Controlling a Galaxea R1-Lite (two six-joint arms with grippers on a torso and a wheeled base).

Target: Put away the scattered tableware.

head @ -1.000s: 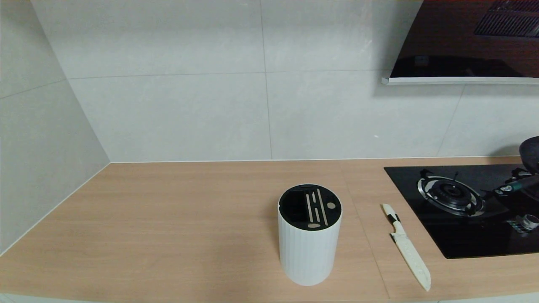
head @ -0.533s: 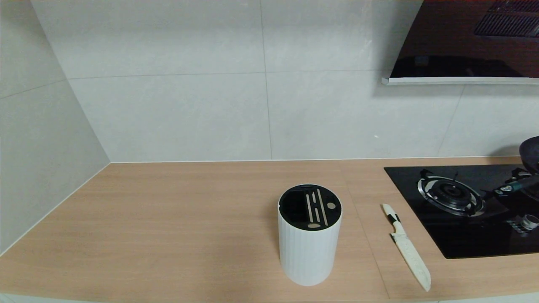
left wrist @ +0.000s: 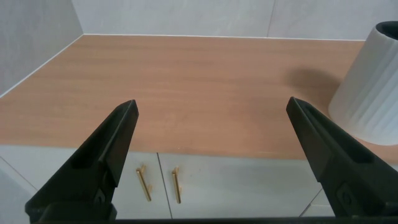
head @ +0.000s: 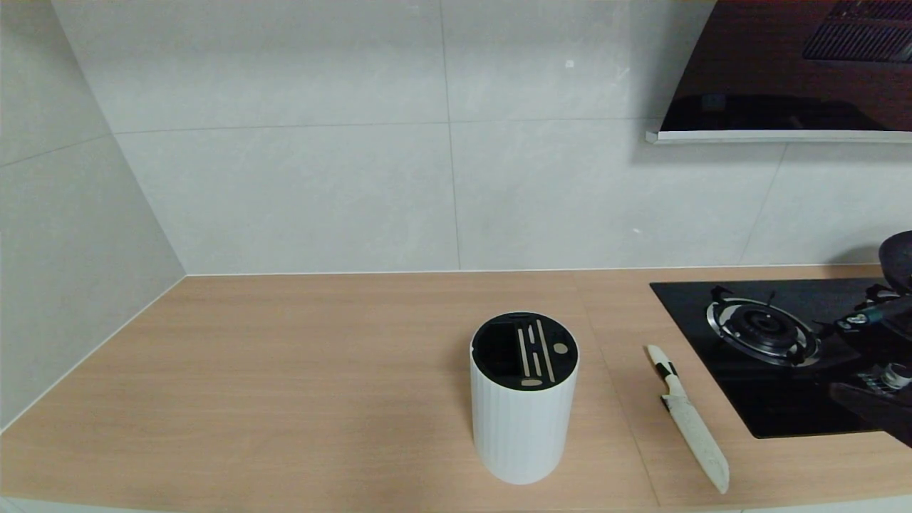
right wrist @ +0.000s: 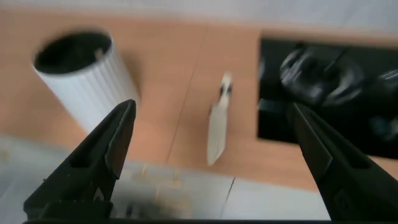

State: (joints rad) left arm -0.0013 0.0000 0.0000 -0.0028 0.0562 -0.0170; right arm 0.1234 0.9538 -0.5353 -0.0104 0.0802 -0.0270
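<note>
**Right arm comes into the head view; tableware untouched**

Since half a second ago a dark part of the right arm has come in at the right edge of the head view, over the near corner of the hob. The knife and the holder lie where they did.

Nearest, the left end effector hangs released, fingers wide apart, off the front edge of the counter, above cupboard doors with gold handles. The right end effector is likewise released, fingers spread, high above the counter with nothing between them; below it show the holder, the knife and the hob.

On the counter near its front edge stands the holder, a white ribbed cylinder, upright, with a black slotted top. To its right, apart from it, the knife lies flat between holder and hob: pale blade tip toward the front edge, handle toward the wall, a black band at the join.

Farther back the hob carries a burner. Behind all is the tiled wall, with a dark hood above the hob.
</note>
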